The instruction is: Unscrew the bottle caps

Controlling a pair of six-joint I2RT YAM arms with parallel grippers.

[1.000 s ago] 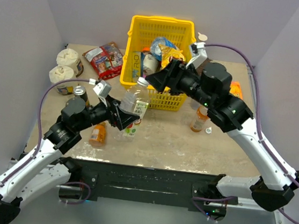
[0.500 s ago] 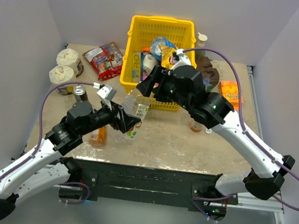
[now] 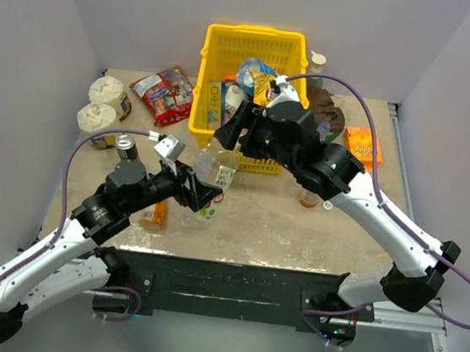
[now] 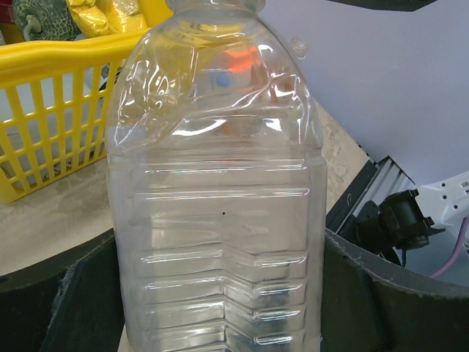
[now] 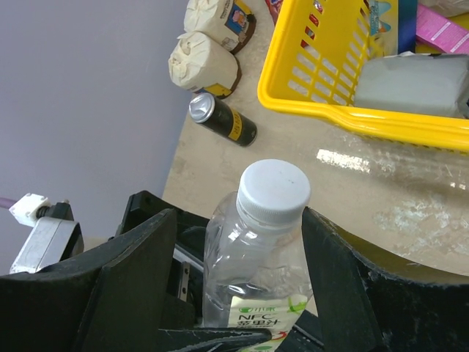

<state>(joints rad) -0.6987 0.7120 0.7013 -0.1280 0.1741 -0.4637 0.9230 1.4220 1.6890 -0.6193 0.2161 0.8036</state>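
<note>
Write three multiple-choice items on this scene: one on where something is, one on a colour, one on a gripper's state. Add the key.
1. Where is the right gripper?
A. in the basket
B. on either side of the bottle cap
C. over the can

2. What colour is that cap?
A. blue
B. orange
C. white

3. What is the left gripper doing?
A. clamping the bottle's body
B. hanging open and empty
C. holding a snack bag

Key:
1. B: the right wrist view shows it flanking the cap, with a gap on the left side only.
2. C: the cap is plain white in that view.
3. A: the left wrist view shows the clear bottle wedged in it.
</note>
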